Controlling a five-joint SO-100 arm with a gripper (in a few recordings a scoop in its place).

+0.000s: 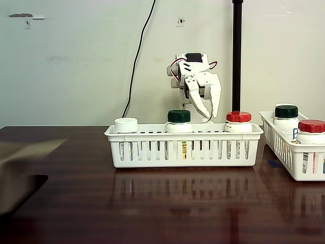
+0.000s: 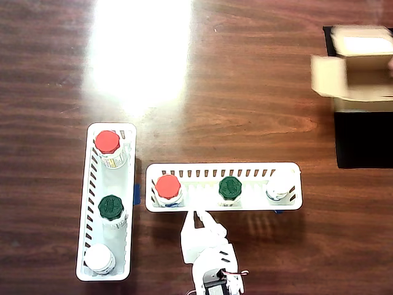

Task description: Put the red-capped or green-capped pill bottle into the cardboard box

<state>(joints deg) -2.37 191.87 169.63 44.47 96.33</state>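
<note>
In the fixed view, a blurred cardboard box (image 1: 23,173) is sitting at the near left edge of the dark wooden table (image 1: 152,203), well apart from everything else. Farther back, a white slotted basket (image 1: 184,146) is holding three bottles in a row: a white-capped bottle (image 1: 126,125) on the left, a green-capped bottle (image 1: 179,121) in the middle, and the red-capped pill bottle (image 1: 238,122) on the right. A second basket (image 1: 292,152) is standing at the right edge with more bottles. Behind the first basket, the white gripper (image 1: 209,113) is hanging with its fingers closed together, pinching nothing, its tips pointing down between the green-capped bottle and the pill bottle, just left of the red cap. In the overhead view, the gripper (image 2: 198,216) is reaching the basket's long rim just beside the pill bottle (image 2: 167,187).
</note>
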